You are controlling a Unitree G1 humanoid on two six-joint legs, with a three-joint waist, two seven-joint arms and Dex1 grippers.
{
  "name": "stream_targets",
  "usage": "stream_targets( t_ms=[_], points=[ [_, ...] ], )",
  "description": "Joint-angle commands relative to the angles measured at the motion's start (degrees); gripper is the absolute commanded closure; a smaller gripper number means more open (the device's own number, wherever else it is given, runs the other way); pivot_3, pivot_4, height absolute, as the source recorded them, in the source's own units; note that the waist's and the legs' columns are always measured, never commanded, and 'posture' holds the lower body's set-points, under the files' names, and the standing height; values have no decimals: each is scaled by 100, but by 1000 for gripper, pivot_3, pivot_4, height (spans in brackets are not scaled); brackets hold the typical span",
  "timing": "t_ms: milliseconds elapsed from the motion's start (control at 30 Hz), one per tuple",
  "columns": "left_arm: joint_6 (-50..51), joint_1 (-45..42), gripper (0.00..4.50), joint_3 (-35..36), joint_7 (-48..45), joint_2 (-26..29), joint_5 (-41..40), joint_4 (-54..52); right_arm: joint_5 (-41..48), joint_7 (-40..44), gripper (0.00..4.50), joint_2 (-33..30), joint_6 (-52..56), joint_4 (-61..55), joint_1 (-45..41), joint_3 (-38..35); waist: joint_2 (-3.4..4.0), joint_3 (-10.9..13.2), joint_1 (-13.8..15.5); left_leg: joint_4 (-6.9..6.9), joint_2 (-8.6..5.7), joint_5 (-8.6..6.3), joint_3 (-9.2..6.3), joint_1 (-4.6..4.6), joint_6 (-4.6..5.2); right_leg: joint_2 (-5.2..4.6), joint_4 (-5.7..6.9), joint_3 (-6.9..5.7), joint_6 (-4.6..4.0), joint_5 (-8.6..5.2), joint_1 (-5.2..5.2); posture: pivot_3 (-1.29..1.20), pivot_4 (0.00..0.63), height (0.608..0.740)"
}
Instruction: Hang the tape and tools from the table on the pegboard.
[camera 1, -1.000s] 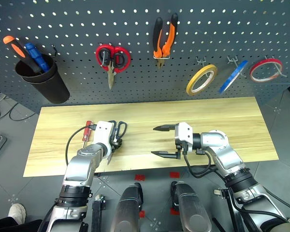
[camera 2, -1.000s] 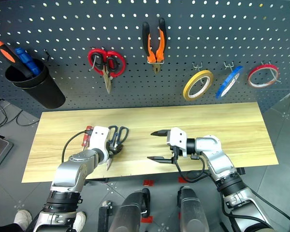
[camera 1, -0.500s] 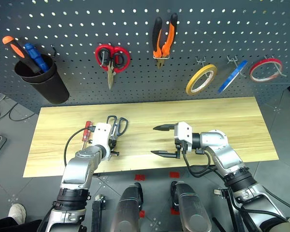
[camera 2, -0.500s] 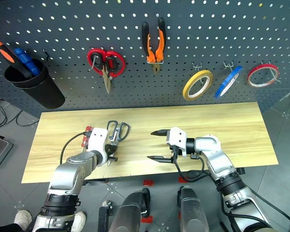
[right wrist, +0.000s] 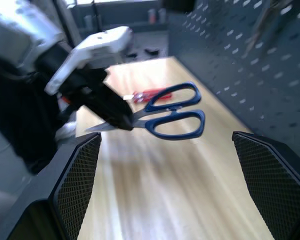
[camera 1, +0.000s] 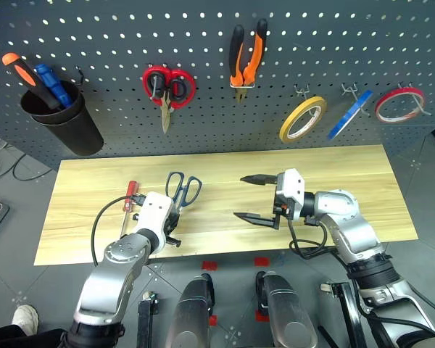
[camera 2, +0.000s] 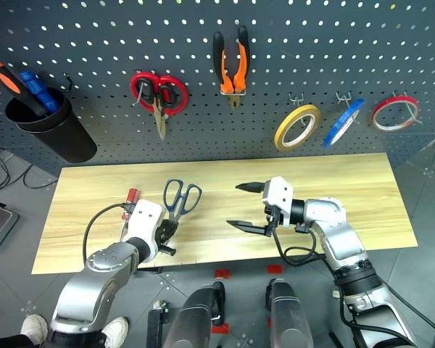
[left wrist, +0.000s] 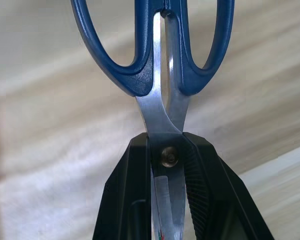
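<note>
While the left pincer [camera 1: 172,230] clamps the dark-blue-handled scissors [camera 1: 181,190] at the pivot above the bench [camera 1: 348,174], handles forward; the right pincer [camera 1: 248,198] gapes wide, empty.

scissors: I see smooth dark-blue plastic-handled scissors [left wrist: 162,60] with shiny metal blades
desk: matt light wooden plank desk [camera 1: 348,174]

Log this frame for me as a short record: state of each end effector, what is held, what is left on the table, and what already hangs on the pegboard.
left end effector: shut on the blue-handled scissors at the blades, handles pointing toward the pegboard
right end effector: open, holding nothing, fingers pointing toward the scissors
on table: red-handled screwdriver
on pegboard: pliers, blue tape, yellow tape, red tape, red-handled scissors
still to hang: blue-handled scissors, red-handled screwdriver
</note>
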Motion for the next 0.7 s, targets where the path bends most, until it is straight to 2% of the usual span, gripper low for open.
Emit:
stream_targets(
  t_ms=[33,200,400,700],
  points=[
    [-515,336,3887,-225,-95,33,41,-795,496,-361,0,82,461,-691,161,-341,-1,-4,1,0,-1,1,0,-1,-1,0,0,0,0,0,0,-140,299,740],
    [-1457,470,3887,-500,-90,98,355,-953,796,-687,0,227,740,-1124,253,-516,-5,-77,1,3,-2,5,-5,-20,-6,1,5,-5,0,0,-14,-149,259,740],
    [-1936,-152,3887,-280,165,-146,509,-586,1071,-1115,0,474,969,-1352,142,-668,-14,-272,-3,12,-3,8,-8,-60,-8,10,19,-11,0,1,-56,-162,226,740],
    [-2516,-592,3887,54,175,-121,612,-358,1142,-1328,0,587,834,-1263,-160,-848,-38,-464,-13,17,-3,9,-1,-61,-6,14,16,-6,0,1,-56,-172,198,740]
  ],
)
